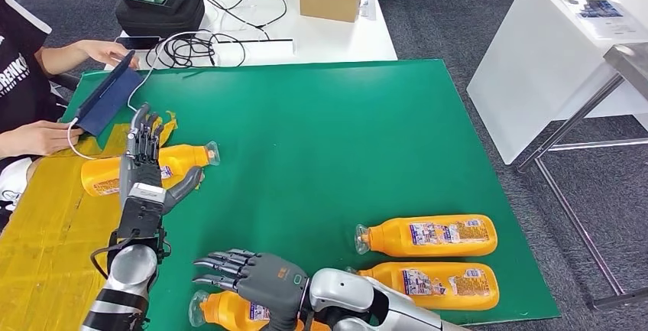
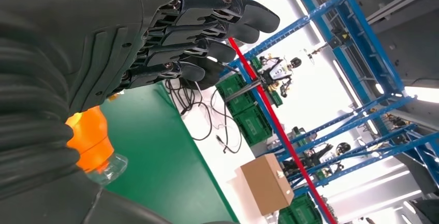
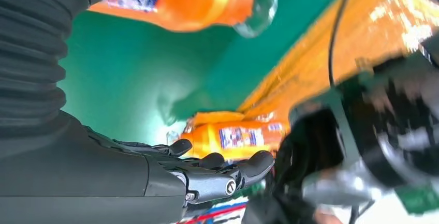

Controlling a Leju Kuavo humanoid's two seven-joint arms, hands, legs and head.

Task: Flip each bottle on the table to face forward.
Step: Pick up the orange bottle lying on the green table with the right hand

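A: Head view status?
B: Left hand (image 1: 142, 164), fingers apart, hovers above the far-left orange bottle (image 1: 179, 160) on the green worktop (image 1: 321, 140); right hand (image 1: 252, 271), fingers spread, empty.

A: Wrist views, handling?
B: Smooth rigid plastic, probably slippery, rolls; grasp mid-body at the label.

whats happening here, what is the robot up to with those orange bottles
The robot stands over a green table with four orange bottles lying on their sides. Its left hand hovers open over the far-left bottle, and its right hand is spread above the near bottle; neither holds anything. Two more bottles lie side by side at the right. A person at the left holds a tablet.
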